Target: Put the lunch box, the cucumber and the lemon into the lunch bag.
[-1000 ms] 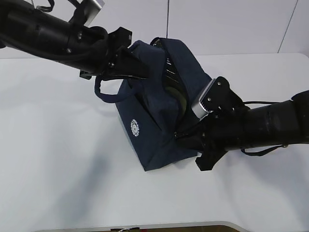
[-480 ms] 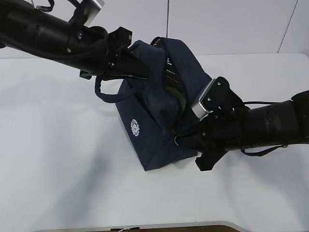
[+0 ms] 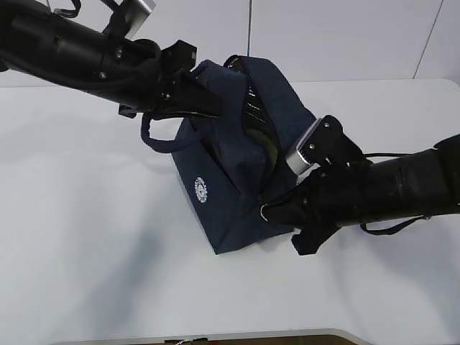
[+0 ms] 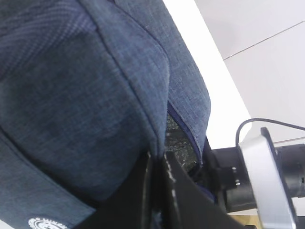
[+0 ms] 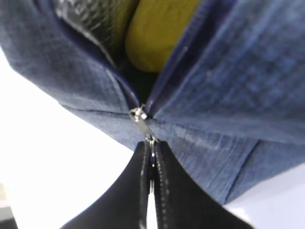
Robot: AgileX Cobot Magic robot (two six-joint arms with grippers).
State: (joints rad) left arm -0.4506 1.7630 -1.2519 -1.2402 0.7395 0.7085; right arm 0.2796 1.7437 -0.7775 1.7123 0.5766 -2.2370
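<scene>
The navy lunch bag (image 3: 228, 176) stands mid-table with its zipper partly open. My left gripper (image 3: 213, 109) is shut on the bag's upper fabric edge (image 4: 157, 143), with the fold pinched between the jaws of the left gripper (image 4: 157, 164). At the bag's lower right corner my right gripper (image 3: 277, 210) is shut on the silver zipper pull (image 5: 142, 125), at the tips of the right gripper (image 5: 151, 147). The yellow lemon (image 5: 157, 33) lies inside the opening. A dark greenish shape (image 3: 267, 149) shows inside; I cannot tell if it is the cucumber. The lunch box is hidden.
The white table (image 3: 86, 237) stretches to the left and front of the bag. A loop handle (image 3: 154, 140) hangs off the bag's left side under the left arm. Silver lining (image 5: 90, 19) shows inside the bag. A wall stands behind the table.
The right gripper's jaws have closed on the zipper pull, and the silver ring now shows at its tips. The left arm and the bag have stayed put.
</scene>
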